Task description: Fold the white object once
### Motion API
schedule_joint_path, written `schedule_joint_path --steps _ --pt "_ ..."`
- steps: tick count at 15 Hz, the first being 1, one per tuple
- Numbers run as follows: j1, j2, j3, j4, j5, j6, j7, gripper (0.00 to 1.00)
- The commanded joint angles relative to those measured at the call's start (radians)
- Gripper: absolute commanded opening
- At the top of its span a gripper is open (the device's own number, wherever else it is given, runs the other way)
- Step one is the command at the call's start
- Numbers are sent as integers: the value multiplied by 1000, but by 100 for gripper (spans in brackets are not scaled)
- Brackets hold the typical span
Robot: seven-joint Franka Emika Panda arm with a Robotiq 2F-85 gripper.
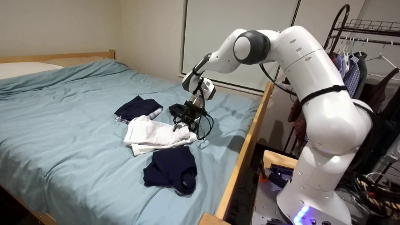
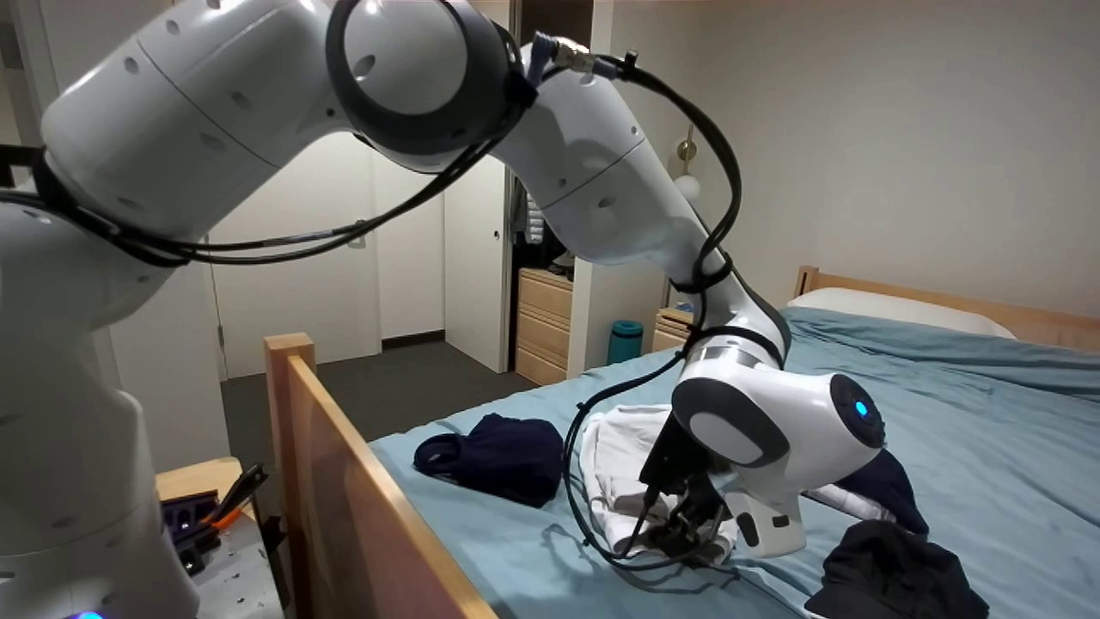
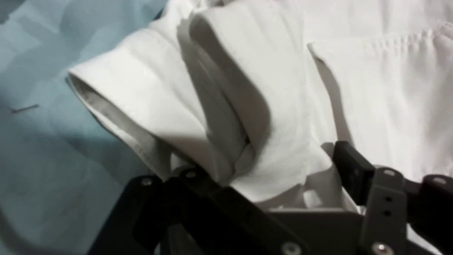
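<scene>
The white object [image 1: 150, 132] is a rumpled white garment lying on the bed between dark clothes. It also shows in an exterior view [image 2: 626, 443], partly hidden behind the arm. In the wrist view the white object [image 3: 283, 88] fills most of the picture, with loose folds and an open edge at the left. My gripper [image 3: 269, 166] has its fingers wide apart, with white cloth between and below them. The left fingertip is partly hidden at the cloth's edge; I cannot tell whether it touches. In both exterior views the gripper [image 1: 185, 126] [image 2: 687, 529] is low at the garment's end near the bed's wooden rail.
A navy garment [image 1: 172, 168] lies beside the white object on the blue bedspread [image 1: 78, 150]. Another navy garment [image 1: 137, 107] lies on its opposite side. A small black item [image 2: 898, 572] lies near the gripper. The wooden bed rail [image 1: 247, 156] stands between bed and robot base.
</scene>
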Motion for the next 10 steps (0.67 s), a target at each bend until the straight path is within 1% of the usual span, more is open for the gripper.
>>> schedule_joint_path --steps 1,3,5,7,8,9,10 --pt "26 -24 -42 -21 11 4 54 54" --pt "62 -65 -82 -53 -23 29 110 41" --pt "105 -79 -115 -28 -84 14 164 28" --pt "170 -79 -158 24 -212 -23 285 15" --pt "194 -71 -165 68 -276 -51 346 9" --pt "214 -61 -169 114 -345 -92 398 5" --pt "230 -45 -163 173 -412 -148 438 4"
